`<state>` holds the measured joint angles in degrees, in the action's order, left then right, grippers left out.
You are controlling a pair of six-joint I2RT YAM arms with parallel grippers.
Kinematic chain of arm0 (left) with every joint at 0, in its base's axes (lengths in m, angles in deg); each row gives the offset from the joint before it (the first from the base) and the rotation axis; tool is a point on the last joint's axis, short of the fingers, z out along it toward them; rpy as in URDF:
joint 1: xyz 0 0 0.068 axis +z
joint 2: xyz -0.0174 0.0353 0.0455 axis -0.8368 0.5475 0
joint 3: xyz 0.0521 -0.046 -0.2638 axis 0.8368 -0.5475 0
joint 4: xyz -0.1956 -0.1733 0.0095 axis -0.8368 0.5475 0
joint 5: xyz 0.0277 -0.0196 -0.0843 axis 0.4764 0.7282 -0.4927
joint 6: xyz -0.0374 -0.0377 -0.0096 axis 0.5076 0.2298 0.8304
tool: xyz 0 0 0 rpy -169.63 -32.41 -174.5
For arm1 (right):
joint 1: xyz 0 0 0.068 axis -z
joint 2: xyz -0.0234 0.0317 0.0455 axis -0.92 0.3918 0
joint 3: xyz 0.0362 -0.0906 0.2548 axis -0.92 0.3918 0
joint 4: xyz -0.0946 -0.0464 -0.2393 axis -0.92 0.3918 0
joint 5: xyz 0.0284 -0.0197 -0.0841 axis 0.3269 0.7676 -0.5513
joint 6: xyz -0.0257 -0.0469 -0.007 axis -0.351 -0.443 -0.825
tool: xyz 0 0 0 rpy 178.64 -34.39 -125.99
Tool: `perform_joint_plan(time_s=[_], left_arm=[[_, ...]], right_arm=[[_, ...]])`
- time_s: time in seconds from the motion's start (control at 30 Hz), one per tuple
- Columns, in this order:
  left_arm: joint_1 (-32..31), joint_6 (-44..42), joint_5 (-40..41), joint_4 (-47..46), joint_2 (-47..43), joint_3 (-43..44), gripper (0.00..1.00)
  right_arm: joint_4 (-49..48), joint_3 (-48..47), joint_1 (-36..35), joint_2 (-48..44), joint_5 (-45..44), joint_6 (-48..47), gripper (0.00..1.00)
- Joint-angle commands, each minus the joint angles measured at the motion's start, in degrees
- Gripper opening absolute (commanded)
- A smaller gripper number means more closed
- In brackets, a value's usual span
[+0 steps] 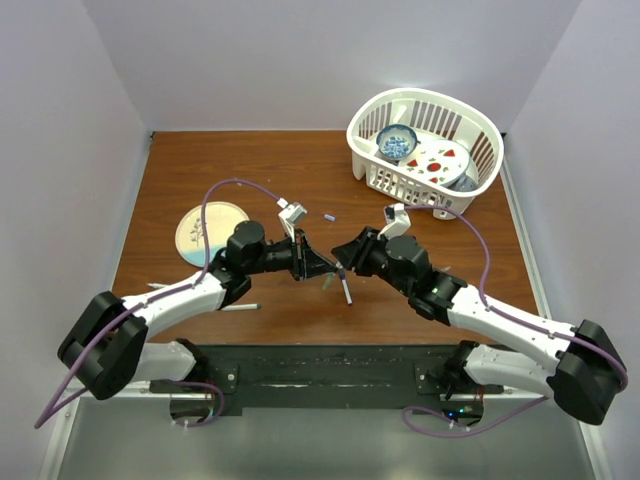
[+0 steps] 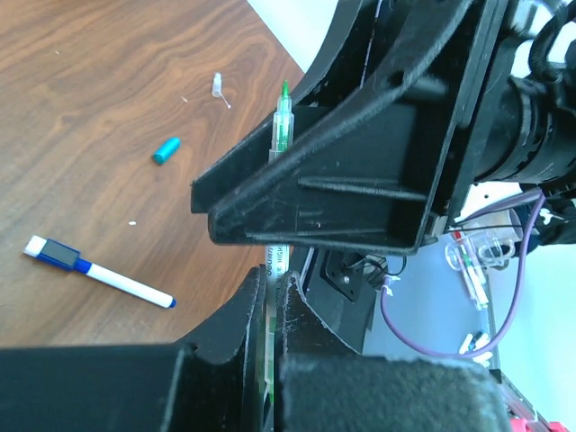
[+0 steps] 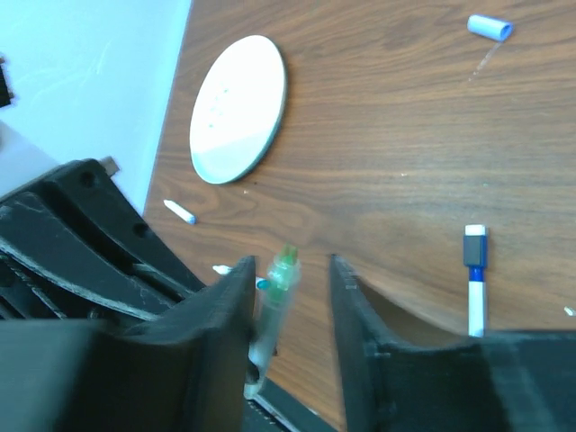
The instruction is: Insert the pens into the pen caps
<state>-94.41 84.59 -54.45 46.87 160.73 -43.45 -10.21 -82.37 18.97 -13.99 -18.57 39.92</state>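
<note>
My left gripper (image 2: 273,281) is shut on a thin pale pen (image 2: 281,126) with a green tip, which sticks out past its fingers. In the right wrist view that pen (image 3: 274,301) stands between the fingers of my right gripper (image 3: 288,270), close to the left finger (image 3: 229,310), and the jaws stand apart. From above, the left gripper (image 1: 318,265) and right gripper (image 1: 348,258) meet nose to nose at mid-table. A lavender cap (image 1: 329,215) lies behind them. A teal-blue cap (image 2: 166,149) and a clear cap (image 2: 217,85) lie on the wood.
A white-and-blue marker (image 2: 99,273) lies on the table near the grippers. A round plate (image 1: 212,228) sits at the left. A white basket (image 1: 480,130) holding dishes stands at the back right. Loose pens (image 1: 240,307) lie near the left arm.
</note>
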Motion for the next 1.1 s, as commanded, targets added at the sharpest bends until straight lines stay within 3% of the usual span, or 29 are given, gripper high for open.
perform_joint_plan(time_s=[0.0,0.1,0.13,0.17,0.2,0.3,0.37,0.43,0.53,0.57,0.67,0.7,0.73,0.83,0.87,0.97,1.07], left_arm=[[-1.33,0.30,-1.09,-3.18,-1.25,-0.89,0.00],[-1.68,0.12,-0.82,-3.00,-1.34,-0.72,0.00],[-1.60,0.20,-1.08,-3.09,-1.34,-0.63,0.02],[-1.68,0.21,-1.35,-3.09,-1.25,-0.54,0.12],[-1.77,0.47,-1.44,-3.44,-1.34,-0.45,0.28],[-1.86,0.73,-2.58,-4.14,-1.43,0.16,0.41],[-1.86,0.56,-2.67,-4.06,-1.34,1.04,0.44],[-1.86,-0.41,-3.19,-3.97,-1.16,1.74,0.43],[-1.86,-1.29,-3.63,-3.44,-0.72,2.53,0.33],[-1.86,-1.46,-3.72,-3.44,-0.55,2.62,0.21],[-1.86,-1.55,-3.90,-3.97,-0.02,2.98,0.00],[-1.86,-1.55,-3.81,-4.06,0.07,3.06,0.00],[-1.86,-1.55,-4.77,-4.32,0.07,3.32,0.00],[-1.51,-1.99,-5.48,-3.54,0.16,4.81,0.00],[-1.42,-3.82,-5.13,-0.14,0.07,5.52,0.00],[-1.51,-11.10,1.09,13.72,0.07,10.70,0.00],[-0.63,-13.67,7.43,21.05,-1.86,13.78,0.00]], right_arm=[[-4.32,-2.90,-0.02,0.18,-2.77,0.57,0.28],[-6.59,-2.37,-0.02,-0.26,-0.05,-1.10,0.01],[-7.22,-2.20,-0.02,-0.52,0.83,-1.54,0.00],[-7.74,-1.93,-0.02,-0.44,2.75,-1.72,0.00],[-8.53,-1.93,-0.02,-0.44,3.73,-2.24,0.00],[-9.42,-1.93,-0.02,0.00,7.25,-2.60,0.00],[-9.68,-1.76,-0.02,0.18,7.95,-2.16,0.00],[-10.21,-1.67,-0.11,0.27,8.83,-2.25,0.00],[-9.77,-2.19,-0.02,0.27,9.80,-2.51,0.00],[-9.77,-2.37,0.06,0.44,11.19,-2.86,0.00],[-10.03,-2.37,-0.11,0.62,14.72,-2.86,0.00],[-10.21,-2.02,-0.11,-0.08,15.16,-2.69,0.01],[-10.04,-1.15,-0.11,-0.52,15.16,-2.34,0.15],[-5.92,-0.53,-0.11,-3.85,11.41,-0.85,0.37],[-0.60,-0.87,-0.11,-4.99,10.08,0.46,0.44],[11.79,-3.24,-0.11,-8.51,-0.77,2.14,0.48],[21.91,-4.22,-0.11,-10.89,-13.51,5.20,0.51]])
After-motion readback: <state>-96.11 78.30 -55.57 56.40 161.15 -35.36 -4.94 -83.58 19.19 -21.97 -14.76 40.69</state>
